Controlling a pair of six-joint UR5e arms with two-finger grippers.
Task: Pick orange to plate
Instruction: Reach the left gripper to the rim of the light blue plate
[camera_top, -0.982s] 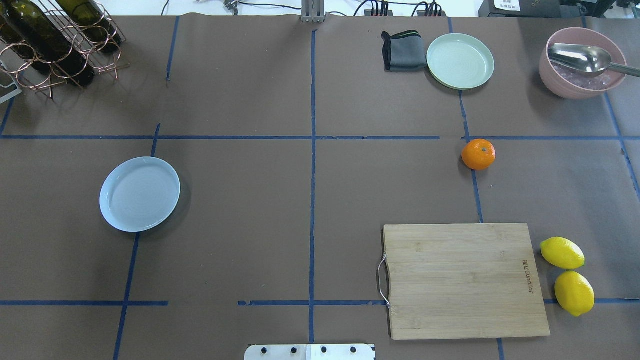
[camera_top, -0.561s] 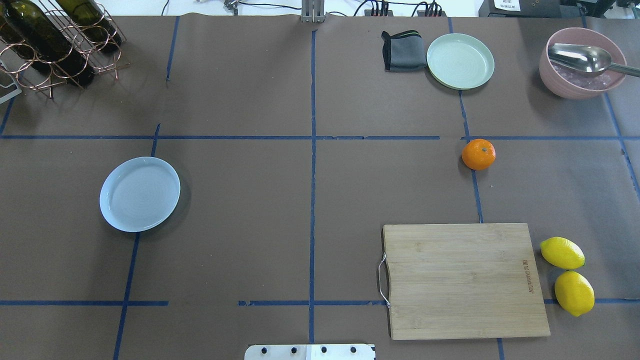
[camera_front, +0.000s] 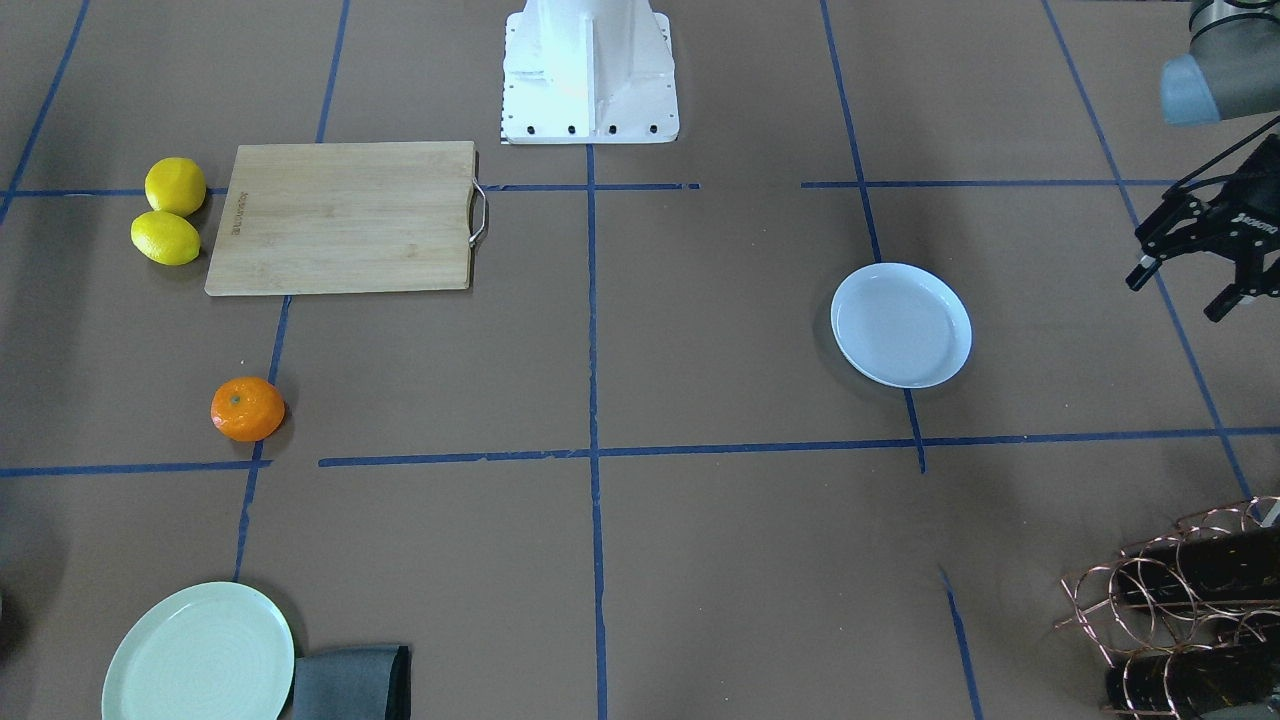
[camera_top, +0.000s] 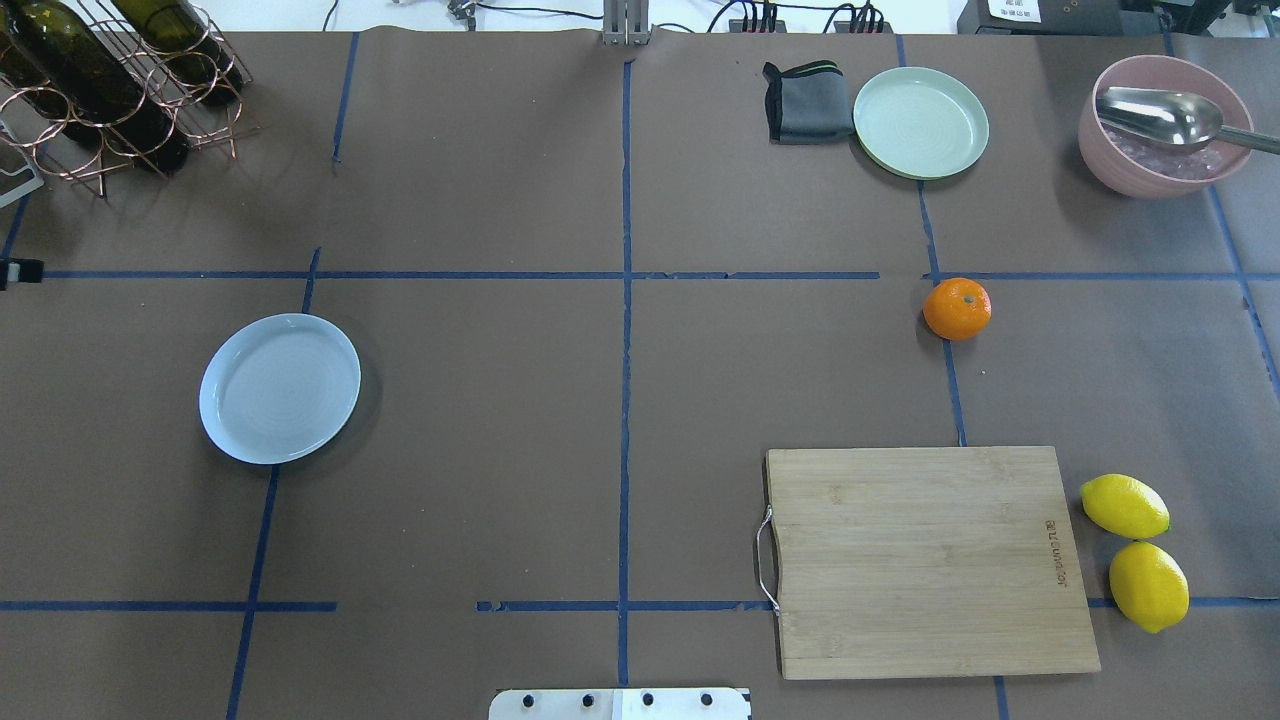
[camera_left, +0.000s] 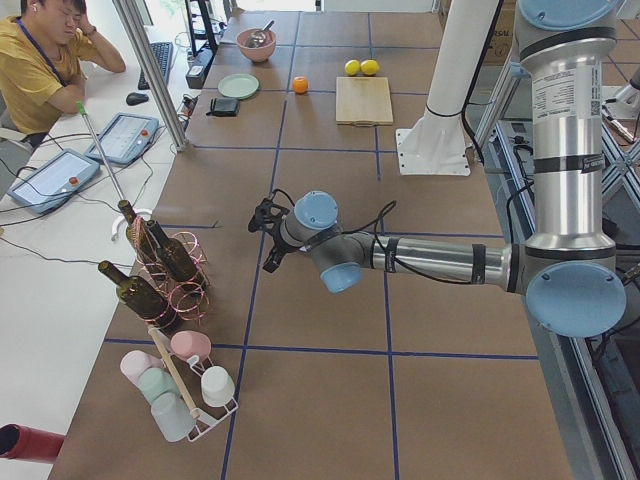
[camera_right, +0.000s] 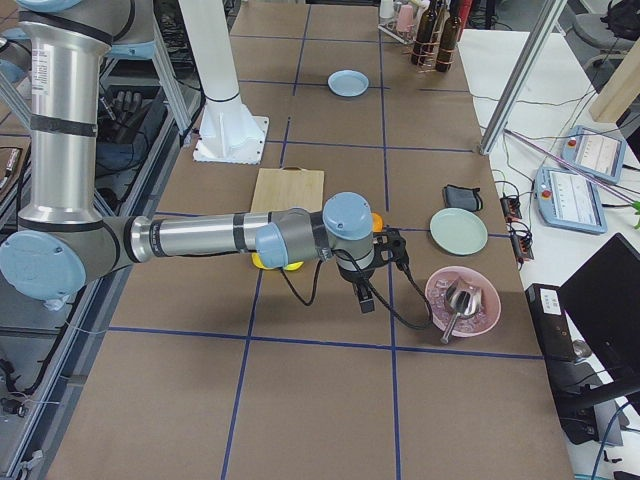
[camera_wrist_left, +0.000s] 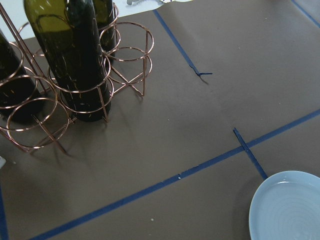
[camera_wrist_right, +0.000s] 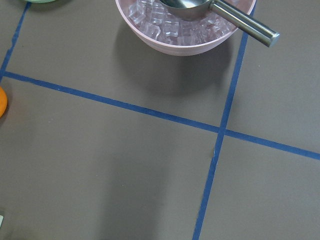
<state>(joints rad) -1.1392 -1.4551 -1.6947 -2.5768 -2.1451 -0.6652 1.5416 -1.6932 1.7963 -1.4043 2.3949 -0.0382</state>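
The orange (camera_top: 957, 309) rests on the brown paper on the right half of the table, beyond the cutting board; the front view also shows the orange (camera_front: 247, 409). The pale bluish-white plate (camera_top: 280, 388) lies bare on the left half, and the plate (camera_wrist_left: 290, 207) fills the lower right corner of the left wrist view. My left gripper (camera_front: 1180, 292) hovers open and holding nothing at the table's left edge, near the plate (camera_front: 902, 325). My right gripper (camera_right: 385, 275) hangs near the orange and the pink bowl; it is open.
A wooden cutting board (camera_top: 930, 560) lies near the robot, two lemons (camera_top: 1135, 545) at its right side. A pale green plate (camera_top: 920, 122), a grey cloth (camera_top: 805, 102) and a pink bowl (camera_top: 1165, 160) with ice and a scoop stand far right. A bottle rack (camera_top: 110, 80) is far left.
A black tip of my left gripper has come into the overhead view at the left edge. The orange and plate have not moved.
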